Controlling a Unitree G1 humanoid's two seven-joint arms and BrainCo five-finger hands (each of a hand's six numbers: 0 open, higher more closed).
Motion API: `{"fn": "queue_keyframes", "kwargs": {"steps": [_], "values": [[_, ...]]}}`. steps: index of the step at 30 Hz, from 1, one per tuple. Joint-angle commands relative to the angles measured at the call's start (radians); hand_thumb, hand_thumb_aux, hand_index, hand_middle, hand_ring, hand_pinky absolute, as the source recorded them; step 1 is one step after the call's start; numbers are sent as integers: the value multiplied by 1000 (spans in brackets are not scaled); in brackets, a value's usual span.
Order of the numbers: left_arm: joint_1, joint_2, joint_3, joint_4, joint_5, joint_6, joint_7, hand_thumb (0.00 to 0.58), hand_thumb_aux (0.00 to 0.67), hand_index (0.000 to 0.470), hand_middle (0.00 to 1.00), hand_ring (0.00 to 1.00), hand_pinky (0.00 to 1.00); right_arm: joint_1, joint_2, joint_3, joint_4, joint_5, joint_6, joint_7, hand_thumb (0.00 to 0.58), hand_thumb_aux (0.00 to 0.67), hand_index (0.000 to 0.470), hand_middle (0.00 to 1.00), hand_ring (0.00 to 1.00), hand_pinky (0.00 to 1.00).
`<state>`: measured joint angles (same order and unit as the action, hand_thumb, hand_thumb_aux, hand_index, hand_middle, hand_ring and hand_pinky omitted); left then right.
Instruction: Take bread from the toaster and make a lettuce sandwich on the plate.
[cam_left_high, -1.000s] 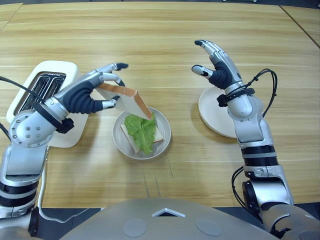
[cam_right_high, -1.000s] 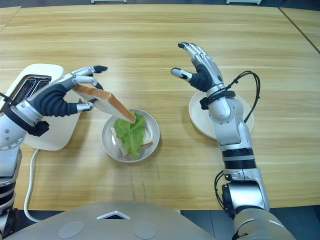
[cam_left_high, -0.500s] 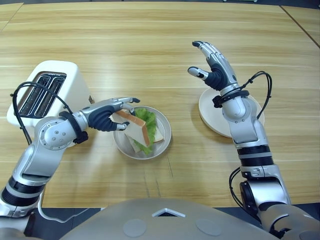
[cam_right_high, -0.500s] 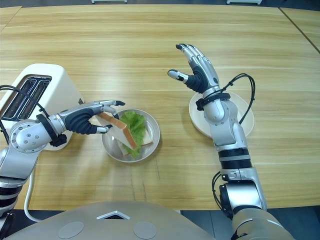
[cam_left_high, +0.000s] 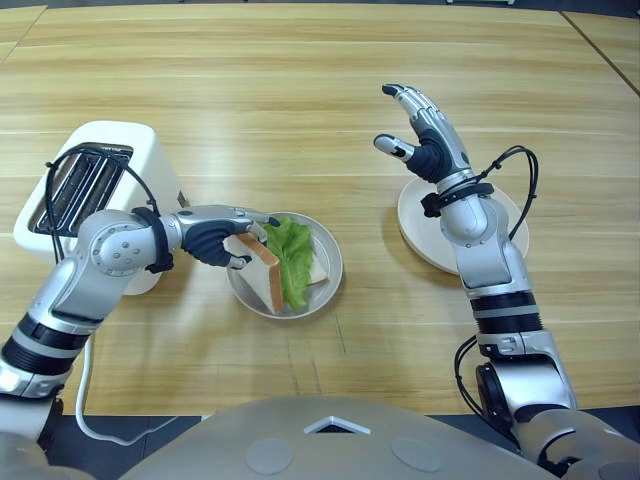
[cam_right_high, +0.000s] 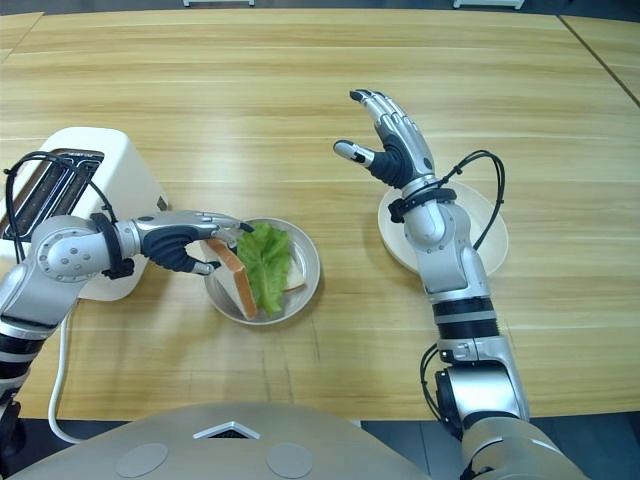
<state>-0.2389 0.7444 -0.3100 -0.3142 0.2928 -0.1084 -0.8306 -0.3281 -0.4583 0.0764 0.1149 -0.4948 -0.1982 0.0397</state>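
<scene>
My left hand (cam_left_high: 215, 240) is shut on a toast slice (cam_left_high: 262, 272), which stands nearly on edge at the left side of the grey plate (cam_left_high: 325, 285). A green lettuce leaf (cam_left_high: 294, 262) lies on a lower bread slice (cam_left_high: 316, 272) in that plate, just right of the held slice. The white toaster (cam_left_high: 88, 190) stands at the left, its slots dark. My right hand (cam_left_high: 426, 135) is raised open above the table, beyond the cream plate (cam_left_high: 432, 240).
The cream plate (cam_right_high: 400, 240) sits right of the grey plate, partly under my right forearm. A black cable loops over the toaster (cam_right_high: 60, 185), and a white cord (cam_right_high: 58, 360) runs off the table's near left edge. Bare wooden table (cam_left_high: 300, 90) stretches behind.
My left hand has come down and back toward me from beside the toaster, lowering the toast slice onto the grey plate's left side and tipping it steeper. The right hand has barely moved.
</scene>
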Motion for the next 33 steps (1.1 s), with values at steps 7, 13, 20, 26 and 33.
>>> {"fn": "queue_keyframes", "kwargs": {"steps": [7,13,20,26,33], "values": [[-105,-121,-19,133,103,-24,132,0,0,0,0,0,0,-2,9,11,23,6,-1,-4,0,0,0,0,0,0],[-133,-157,13,124,111,-22,207,0,0,0,0,0,0,-6,14,18,47,4,-5,-16,0,0,0,0,0,0],[-161,-260,137,63,26,-29,362,0,0,0,0,0,0,-11,19,32,66,2,-17,-24,0,0,0,0,0,0],[171,-222,271,-234,-369,-68,247,580,670,470,1000,1000,1000,98,-54,93,-73,136,-221,145,108,66,46,86,86,86],[792,-11,411,-387,-746,-141,-111,580,670,470,1000,1000,1000,446,-281,56,-428,658,-246,533,580,670,470,1000,1000,1000]]}}
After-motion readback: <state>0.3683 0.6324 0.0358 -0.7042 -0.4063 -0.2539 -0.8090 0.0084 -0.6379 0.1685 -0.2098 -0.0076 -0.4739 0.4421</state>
